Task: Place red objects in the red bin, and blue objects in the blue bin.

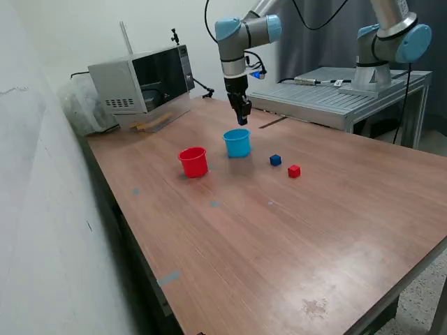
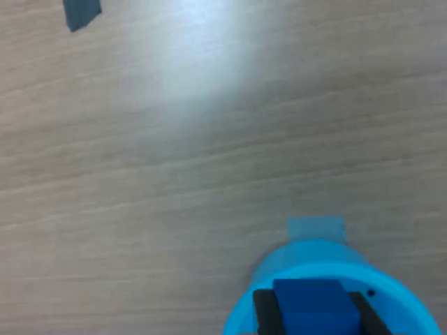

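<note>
Wooden desk (image 1: 279, 230), microwave (image 1: 143, 80) at its far corner. I had the hand (image 1: 242, 115) clamped on a blue cube (image 2: 311, 307), poised above the blue cup (image 1: 237, 142) for release. Red cup (image 1: 193, 162) beside it; another blue cube (image 1: 275, 160) and a red cube (image 1: 294, 171) awaited mid-desk.

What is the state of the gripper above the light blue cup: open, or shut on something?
Shut on a blue cube. In the wrist view the gripper's fingers press the cube's two sides, directly over the light blue cup.
</note>
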`<state>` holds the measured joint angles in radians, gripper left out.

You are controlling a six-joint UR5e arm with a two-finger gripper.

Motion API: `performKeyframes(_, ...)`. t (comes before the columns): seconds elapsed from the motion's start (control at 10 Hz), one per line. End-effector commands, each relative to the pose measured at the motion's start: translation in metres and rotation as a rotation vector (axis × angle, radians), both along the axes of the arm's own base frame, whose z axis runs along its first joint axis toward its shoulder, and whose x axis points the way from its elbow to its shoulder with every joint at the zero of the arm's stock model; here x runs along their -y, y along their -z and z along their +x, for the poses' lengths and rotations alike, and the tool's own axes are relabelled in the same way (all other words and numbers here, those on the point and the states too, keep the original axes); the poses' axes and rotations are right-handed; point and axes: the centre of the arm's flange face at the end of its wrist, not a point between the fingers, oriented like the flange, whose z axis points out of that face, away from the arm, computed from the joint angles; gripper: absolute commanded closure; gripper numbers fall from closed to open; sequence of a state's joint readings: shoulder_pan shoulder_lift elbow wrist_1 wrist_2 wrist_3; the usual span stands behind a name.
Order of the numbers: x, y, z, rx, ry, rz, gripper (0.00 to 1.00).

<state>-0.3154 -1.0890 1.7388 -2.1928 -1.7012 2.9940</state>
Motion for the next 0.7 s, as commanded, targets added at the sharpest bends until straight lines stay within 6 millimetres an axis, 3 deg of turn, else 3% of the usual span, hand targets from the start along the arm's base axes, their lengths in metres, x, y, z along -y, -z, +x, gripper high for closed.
performKeyframes(0.0,0.020,-0.001,-0.001,-0.001,-0.027,0.000,1.00)
performKeyframes(0.2,0.035,-0.003,-0.004,-0.007,-0.048,0.002,1.00)
performKeyframes(0.5,0.040,-0.004,-0.006,-0.014,-0.056,0.001,1.00)
performKeyframes(0.6,0.039,-0.006,-0.008,-0.026,-0.054,0.004,0.00)
